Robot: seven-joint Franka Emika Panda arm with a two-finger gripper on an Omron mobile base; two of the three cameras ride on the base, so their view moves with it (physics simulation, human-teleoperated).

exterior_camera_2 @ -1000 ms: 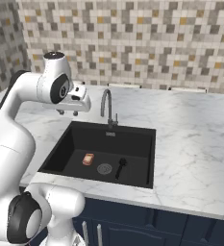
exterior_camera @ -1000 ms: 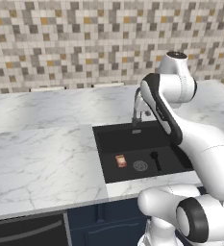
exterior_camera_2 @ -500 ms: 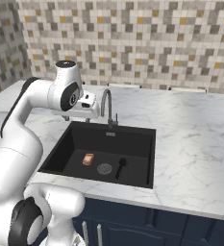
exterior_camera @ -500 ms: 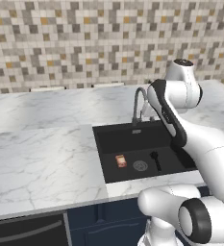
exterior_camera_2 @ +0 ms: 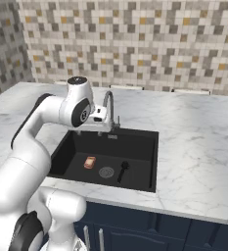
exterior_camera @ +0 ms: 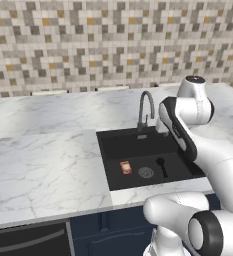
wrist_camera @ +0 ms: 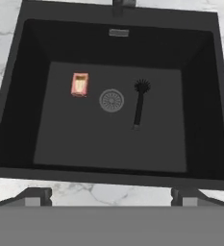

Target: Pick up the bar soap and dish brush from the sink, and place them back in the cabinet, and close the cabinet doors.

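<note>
You've got the gripper (wrist_camera: 111,196) up over the sink (wrist_camera: 200,120), fingers (wrist_camera: 34,196) wide apart w/ nothing between them. Bar soap (wrist_camera: 79,84) lies flat on the sink floor, just left of the round drain (wrist_camera: 111,101) in hand view. Dish brush (wrist_camera: 139,103) lies on the other side of the drain, bristly head toward the faucet (exterior_camera: 144,107). Soap & brush don't touch. Marble counter (exterior_camera: 43,160) all around.

White robot arm (exterior_camera: 188,112): shifts right and lower toward black recessed sink (exterior_camera: 113,150); two-finger gripper (wrist_camera: 111,194): jaws now wide apart.
</note>
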